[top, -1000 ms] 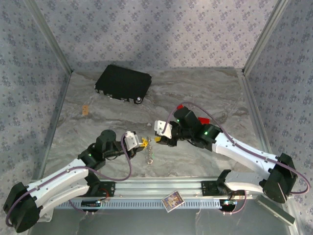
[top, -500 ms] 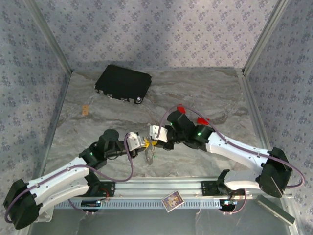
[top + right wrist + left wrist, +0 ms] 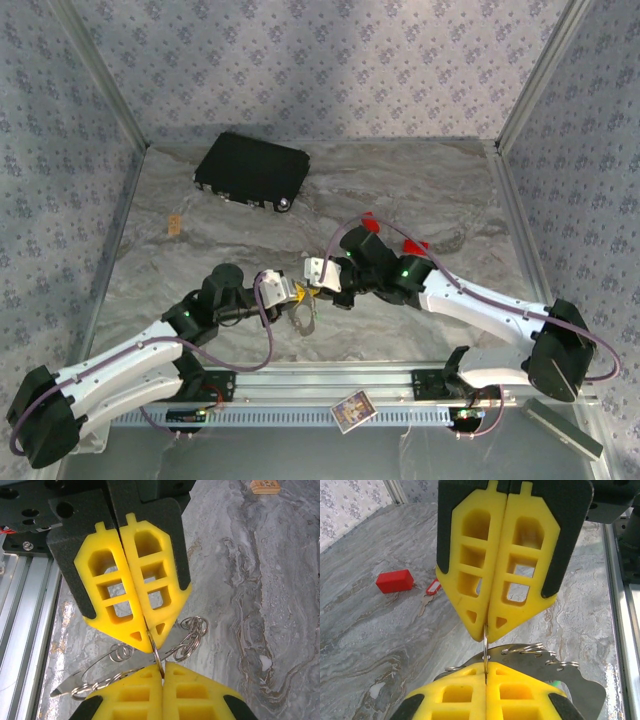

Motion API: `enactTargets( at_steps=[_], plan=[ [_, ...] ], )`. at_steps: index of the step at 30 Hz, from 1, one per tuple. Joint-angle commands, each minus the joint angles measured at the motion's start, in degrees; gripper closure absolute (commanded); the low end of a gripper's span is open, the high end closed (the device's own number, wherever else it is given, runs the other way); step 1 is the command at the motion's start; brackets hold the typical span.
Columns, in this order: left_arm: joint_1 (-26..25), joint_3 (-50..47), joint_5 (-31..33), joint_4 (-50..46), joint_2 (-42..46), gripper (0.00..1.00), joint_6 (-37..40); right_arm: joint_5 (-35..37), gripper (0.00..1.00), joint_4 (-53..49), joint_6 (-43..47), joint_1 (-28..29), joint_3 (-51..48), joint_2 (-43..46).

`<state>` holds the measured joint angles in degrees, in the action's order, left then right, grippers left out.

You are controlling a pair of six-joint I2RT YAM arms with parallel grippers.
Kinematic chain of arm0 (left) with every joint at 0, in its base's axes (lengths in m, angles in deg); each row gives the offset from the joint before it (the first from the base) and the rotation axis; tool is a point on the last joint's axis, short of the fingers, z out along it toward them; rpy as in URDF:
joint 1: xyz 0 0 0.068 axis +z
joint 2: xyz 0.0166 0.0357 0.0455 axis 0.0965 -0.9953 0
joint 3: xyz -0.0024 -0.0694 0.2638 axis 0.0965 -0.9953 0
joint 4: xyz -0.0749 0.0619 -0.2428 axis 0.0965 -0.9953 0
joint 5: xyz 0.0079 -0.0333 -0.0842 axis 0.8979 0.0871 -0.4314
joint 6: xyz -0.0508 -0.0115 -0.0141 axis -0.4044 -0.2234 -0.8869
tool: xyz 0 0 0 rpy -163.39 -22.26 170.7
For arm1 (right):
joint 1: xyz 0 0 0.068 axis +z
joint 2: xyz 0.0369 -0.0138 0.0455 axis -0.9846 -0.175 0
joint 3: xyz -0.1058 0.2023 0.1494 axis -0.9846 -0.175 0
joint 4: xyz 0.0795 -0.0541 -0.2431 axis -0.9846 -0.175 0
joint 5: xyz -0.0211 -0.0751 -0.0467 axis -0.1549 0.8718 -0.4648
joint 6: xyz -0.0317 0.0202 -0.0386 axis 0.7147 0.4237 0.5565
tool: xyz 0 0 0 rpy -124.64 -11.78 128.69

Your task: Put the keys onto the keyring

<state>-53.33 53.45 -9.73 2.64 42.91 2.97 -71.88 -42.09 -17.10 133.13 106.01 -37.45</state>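
top external view: above the marbled grey table (image 3: 450, 190), left gripper (image 3: 296, 296) and right gripper (image 3: 314, 286) meet tip to tip, both pinched together on the keyring (image 3: 304, 318), a red-headed key (image 3: 431, 589) lying beyond them, black case (image 3: 250, 170) near the patterned back wall (image 3: 330, 70).

Keyring (image 3: 305, 318): front middle of the surface (image 3: 440, 190), at the spot where two grippers meet tip to tip. Left gripper (image 3: 298, 294) on its left, right gripper (image 3: 314, 290) on its right, both pinched on it.

Behind and left of the keyring, well apart: case (image 3: 251, 170). Farther left: small tag (image 3: 175, 224).

Behind and right of the keyring: block (image 3: 369, 221), then second block (image 3: 413, 246). A key (image 3: 429, 594) lies just beside one of them.

In front of the keyring, on the rail (image 3: 300, 385): card (image 3: 351, 409).
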Motion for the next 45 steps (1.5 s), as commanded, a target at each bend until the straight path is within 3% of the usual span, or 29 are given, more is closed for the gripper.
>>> enactTargets(
  at_steps=[1,7,16,17,20,23,28,35,40,45],
  plan=[
    [-0.5,1.9,-1.1,2.0,0.2,0.90,-0.3,-1.5,1.00,0.3,0.2,0.6,1.0,-0.6],
    [-0.5,1.5,-1.1,2.6,-0.1,0.86,-0.4,-2.3,1.00,0.5,0.0,0.7,1.1,-0.7],
    [-0.5,1.2,-2.4,3.2,0.1,0.97,-0.6,-2.3,1.00,1.3,-0.2,0.7,0.9,-0.7],
    [-0.5,1.2,-2.4,3.2,0.2,1.00,-0.6,-2.0,0.99,1.4,-0.5,0.6,0.9,-0.6],
    [-0.5,1.1,-1.7,2.9,0.6,1.00,-0.5,-0.6,0.78,2.0,-2.1,-0.4,-0.1,0.9],
    [-0.5,1.2,-0.5,2.5,1.2,1.00,-0.7,0.9,0.73,3.9,-5.0,-3.0,-2.4,4.1],
    [-0.5,1.4,2.3,1.8,1.4,1.00,-1.6,7.8,0.65,10.0,-14.7,-6.6,-9.1,10.3],
    [-0.5,2.7,4.3,-1.1,0.8,1.00,-2.3,20.6,0.64,11.0,-30.1,-7.3,-14.7,12.4],
    [-0.5,2.9,4.7,-0.5,0.6,1.00,-2.3,32.5,0.63,4.3,-47.3,-8.7,-11.7,6.9],
    [-0.5,3.8,4.7,-1.4,-0.1,1.00,-2.2,30.0,0.63,-7.0,-53.2,-12.8,-2.1,-4.3]
  ],
)
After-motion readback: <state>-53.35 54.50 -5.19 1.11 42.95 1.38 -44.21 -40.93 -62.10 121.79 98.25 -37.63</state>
